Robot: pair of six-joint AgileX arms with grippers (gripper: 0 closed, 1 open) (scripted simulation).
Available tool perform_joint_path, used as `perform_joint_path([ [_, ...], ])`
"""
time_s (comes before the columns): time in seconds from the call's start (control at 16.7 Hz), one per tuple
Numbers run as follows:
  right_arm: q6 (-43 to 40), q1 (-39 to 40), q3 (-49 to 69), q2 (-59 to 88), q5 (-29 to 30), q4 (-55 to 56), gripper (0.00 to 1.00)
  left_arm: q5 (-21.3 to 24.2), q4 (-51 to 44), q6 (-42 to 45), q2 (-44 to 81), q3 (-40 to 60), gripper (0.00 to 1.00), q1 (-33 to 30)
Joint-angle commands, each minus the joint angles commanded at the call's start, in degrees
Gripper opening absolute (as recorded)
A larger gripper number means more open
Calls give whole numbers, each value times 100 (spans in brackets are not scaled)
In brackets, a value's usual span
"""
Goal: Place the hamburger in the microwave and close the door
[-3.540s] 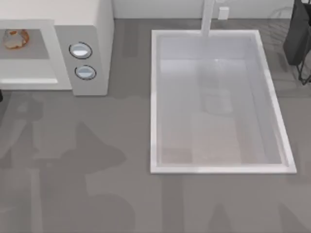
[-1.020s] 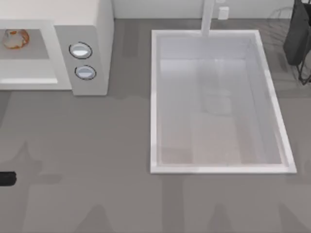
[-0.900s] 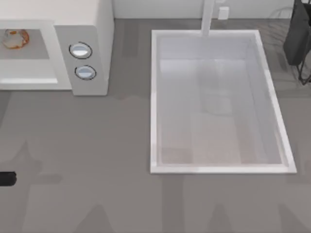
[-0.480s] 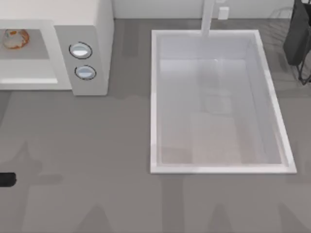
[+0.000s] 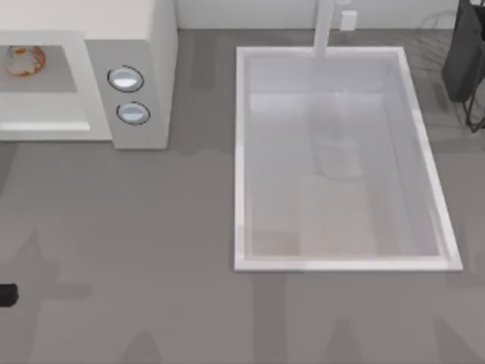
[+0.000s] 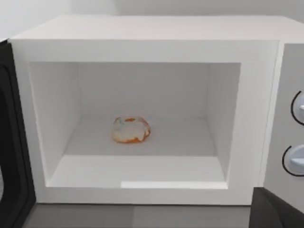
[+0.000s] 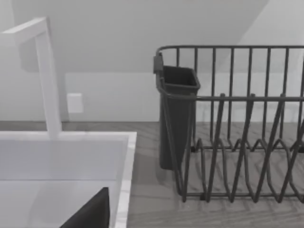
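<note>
One hamburger (image 6: pixel 130 129) sits on the floor of the white microwave (image 6: pixel 142 42), a little toward the back of the open cavity and touching neither side wall; in the top view it shows as an orange-brown spot (image 5: pixel 25 61) at the far left of the bench (image 5: pixel 151 243). Beside the cavity, two round silver-blue knobs (image 5: pixel 126 79) stand one above the other on the grey panel. A dark inner face of the door (image 6: pixel 12 156) hangs swung wide open at the cavity's edge in the left wrist view. My left end effector (image 5: pixel 6 296) is a small dark shape at the top view's left edge, well in front of the microwave; whether it is released or clenched I cannot tell. Right of the microwave lies the white sink (image 5: pixel 239 152) with its white faucet (image 7: pixel 47 80). Near the sink's far right corner stands a dark wire dish rack (image 7: pixel 237 133) carrying a dark cup-shaped holder (image 7: pixel 175 114).
</note>
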Motion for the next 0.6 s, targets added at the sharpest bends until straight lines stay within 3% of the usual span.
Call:
perform_joint_path([
  [0.3,0,0,0,0,0,0,100,15,18,2,9,26,0,9],
  [0.6,0,0,0,0,0,0,100,669,743,8,676,-33,0,664],
])
